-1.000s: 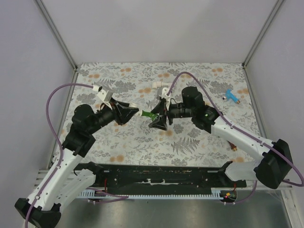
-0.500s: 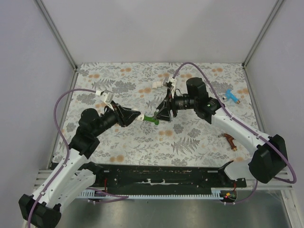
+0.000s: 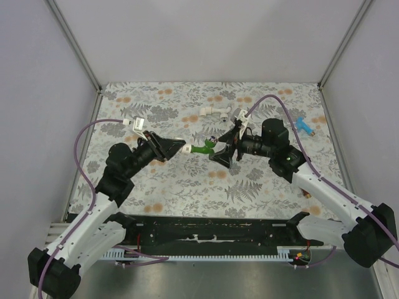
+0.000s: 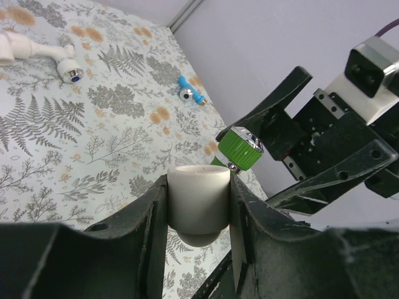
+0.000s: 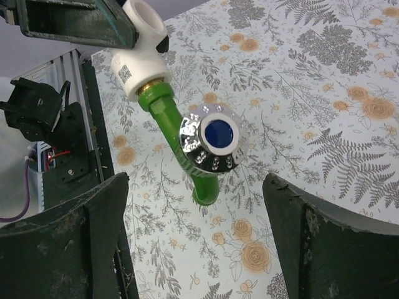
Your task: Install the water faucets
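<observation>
My left gripper (image 3: 182,148) is shut on a short white elbow fitting (image 4: 198,200). The bright green faucet (image 3: 202,147) sticks out of that fitting, held above the table. In the right wrist view its green body (image 5: 167,112) joins the fitting (image 5: 138,55), and its chrome handle with a blue cap (image 5: 216,138) faces the camera. My right gripper (image 3: 220,150) is open, just right of the faucet and not touching it; its fingers (image 5: 75,243) stand wide on either side. A blue faucet (image 3: 304,126) lies at the far right.
A white pipe piece with a chrome, blue-capped tap (image 3: 215,112) lies on the flowered cloth behind the grippers, also seen in the left wrist view (image 4: 37,51). A small reddish-brown piece (image 3: 305,194) peeks out beside my right forearm. Grey walls enclose the table.
My right gripper has let go of the green faucet, opened and drawn back to the right. The faucet stays in the white fitting in my left gripper.
</observation>
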Motion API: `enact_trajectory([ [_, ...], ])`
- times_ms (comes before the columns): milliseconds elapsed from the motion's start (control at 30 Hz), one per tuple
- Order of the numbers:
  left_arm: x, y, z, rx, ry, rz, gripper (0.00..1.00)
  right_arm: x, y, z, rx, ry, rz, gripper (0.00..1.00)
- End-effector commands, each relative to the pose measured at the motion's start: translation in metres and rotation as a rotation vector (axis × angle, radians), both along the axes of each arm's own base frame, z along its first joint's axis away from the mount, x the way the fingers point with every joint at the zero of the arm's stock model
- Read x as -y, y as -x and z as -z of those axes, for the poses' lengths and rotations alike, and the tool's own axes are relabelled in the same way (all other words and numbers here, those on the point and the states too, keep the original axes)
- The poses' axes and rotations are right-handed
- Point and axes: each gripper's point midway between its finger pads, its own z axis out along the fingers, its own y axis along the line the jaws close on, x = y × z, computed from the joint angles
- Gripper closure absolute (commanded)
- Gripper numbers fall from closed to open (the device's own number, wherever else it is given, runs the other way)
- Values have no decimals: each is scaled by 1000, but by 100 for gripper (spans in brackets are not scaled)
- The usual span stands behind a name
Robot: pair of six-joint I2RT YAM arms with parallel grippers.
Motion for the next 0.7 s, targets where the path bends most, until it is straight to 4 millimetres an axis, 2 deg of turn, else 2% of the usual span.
enact_trajectory([
  [0, 6, 9, -41, 121, 119, 52, 98, -2, 2, -11, 43, -54, -16, 5],
  [233, 12, 20, -56, 191, 150, 128, 98, -19, 13, -24, 0, -136, -136, 9],
  [433, 17, 30, -65, 277, 154, 189, 98, -33, 18, -33, -72, -200, -223, 24],
  [533, 21, 38, -68, 354, 121, 239, 98, -36, 22, -42, -101, -238, -258, 39],
  [667, 26, 50, -69, 483, 49, 317, 98, -37, 32, -50, -133, -247, -314, 72],
])
